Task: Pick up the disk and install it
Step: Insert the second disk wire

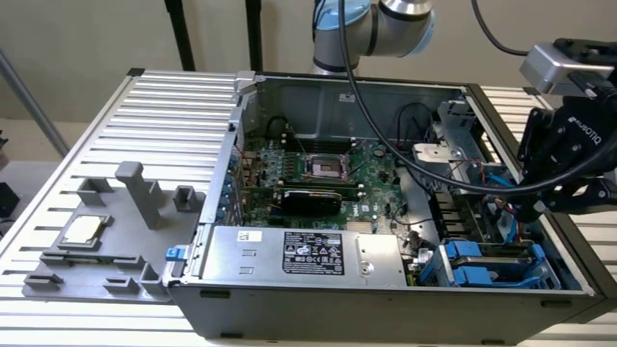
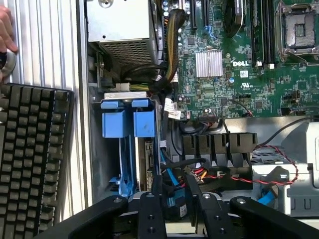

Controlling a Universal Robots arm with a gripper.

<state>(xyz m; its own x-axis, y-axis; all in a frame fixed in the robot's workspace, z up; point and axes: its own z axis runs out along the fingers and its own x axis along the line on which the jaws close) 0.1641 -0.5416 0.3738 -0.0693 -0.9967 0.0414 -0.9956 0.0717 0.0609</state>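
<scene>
My gripper point(image 1: 536, 211) hangs over the right side of the open computer case point(image 1: 227, 166), above cables and the drive cage. In the wrist view the gripper point(image 2: 174, 181) stands with its fingers point(image 2: 152, 209) close together. Cables and connectors in the case below show between them. The jaws are part open and hold nothing. Two blue carrier tabs point(image 2: 127, 122) sit in the drive bay point(image 1: 477, 264) at the case's front corner, a short way from the gripper.
The grey power-supply box point(image 1: 299, 253) lies along the case front, with the green motherboard point(image 1: 318, 170) behind it. A grey fixture point(image 1: 97, 246) at the exterior view's left holds a square CPU chip point(image 1: 82, 230). A black keyboard point(image 2: 30, 159) and a person's hand point(image 2: 5, 30) lie beside the case.
</scene>
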